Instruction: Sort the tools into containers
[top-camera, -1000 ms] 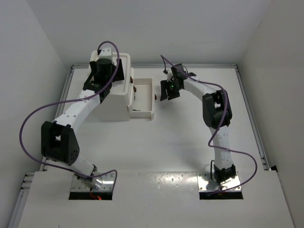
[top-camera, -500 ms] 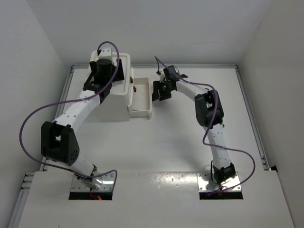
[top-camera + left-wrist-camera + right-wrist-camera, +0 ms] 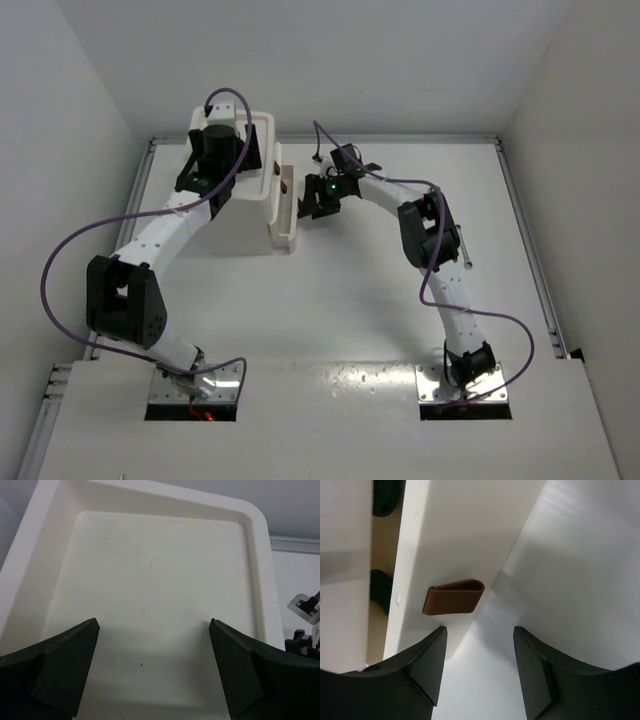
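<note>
Knob (image 3: 454,598), dark red, on drawer front (image 3: 465,530) lies just ahead of my right pincer (image 3: 479,634), little left of gap; jaws parted, grasping nothing.

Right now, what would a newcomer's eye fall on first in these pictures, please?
The white plastic drawer unit at the back left of the table stands out, the left gripper hovering open over its shallow top tray. Beside it, the right gripper stands open just short of a dark-red knob on a slightly protruding drawer front.

White table (image 3: 350,310), pale surrounding walls (image 3: 330,60)
</note>
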Robot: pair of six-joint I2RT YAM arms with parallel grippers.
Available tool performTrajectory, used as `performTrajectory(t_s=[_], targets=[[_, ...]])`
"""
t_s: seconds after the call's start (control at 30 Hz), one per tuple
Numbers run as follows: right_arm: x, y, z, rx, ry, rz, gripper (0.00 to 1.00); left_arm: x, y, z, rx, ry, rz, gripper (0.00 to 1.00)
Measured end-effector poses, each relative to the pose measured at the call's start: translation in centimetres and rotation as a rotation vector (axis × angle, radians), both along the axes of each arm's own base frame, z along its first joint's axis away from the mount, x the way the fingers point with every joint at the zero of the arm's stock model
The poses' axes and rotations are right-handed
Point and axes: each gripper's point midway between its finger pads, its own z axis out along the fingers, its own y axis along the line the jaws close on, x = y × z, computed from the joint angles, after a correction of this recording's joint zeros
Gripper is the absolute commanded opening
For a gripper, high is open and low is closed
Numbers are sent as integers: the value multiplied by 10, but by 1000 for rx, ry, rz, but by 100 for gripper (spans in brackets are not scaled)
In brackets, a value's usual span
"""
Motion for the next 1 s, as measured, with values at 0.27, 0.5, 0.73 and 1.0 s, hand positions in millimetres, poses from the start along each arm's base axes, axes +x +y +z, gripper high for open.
performTrajectory(t_s=[0.27,0.5,0.73,1.0], targets=[[3,27,3,79,7,27,63,0,-1,0,-1,-6,-5,100],[0,39,8,104,1,42,71,-1,-1,0,-2,-6,-8,100],[-1,52,8,150,8,64,73,-1,-1,0,-2,-5,-10,100],[0,51,7,151,18,54,73,-1,-2,0,-1,-5,-14,100]])
